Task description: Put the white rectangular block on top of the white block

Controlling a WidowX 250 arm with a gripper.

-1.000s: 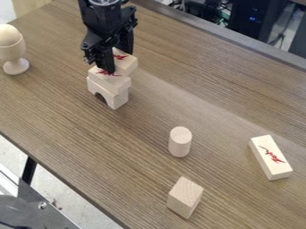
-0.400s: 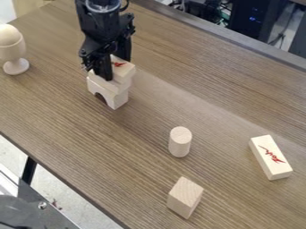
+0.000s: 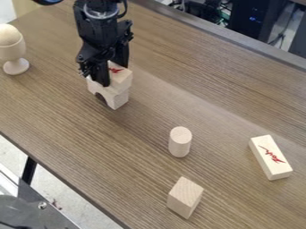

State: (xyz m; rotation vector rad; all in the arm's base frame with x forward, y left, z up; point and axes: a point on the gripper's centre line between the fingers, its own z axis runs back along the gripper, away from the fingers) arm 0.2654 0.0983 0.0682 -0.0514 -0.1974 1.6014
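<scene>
In the camera view, I am at the placing step: my jaws [image 3: 113, 75] are at the top of the small stack near the upper left of the surface [image 3: 71, 125], with the white rectangular block [image 3: 122, 80] between them. It sits over the arched white block [image 3: 118, 100], whose cut-out shows below. I can't quite make out, past my near finger, whether the two fully touch or how squarely they line up.

My fingers are parted only by the block's width, one on the near side and one on the far, and I judge that I have it gripped. Next I should settle its weight, check that it lies flat, then open evenly and lift straight up, as a sideways drag could topple the stack. The other marked block [image 3: 270, 157] lies well apart, to the right of the cylinder [image 3: 180, 142].
</scene>
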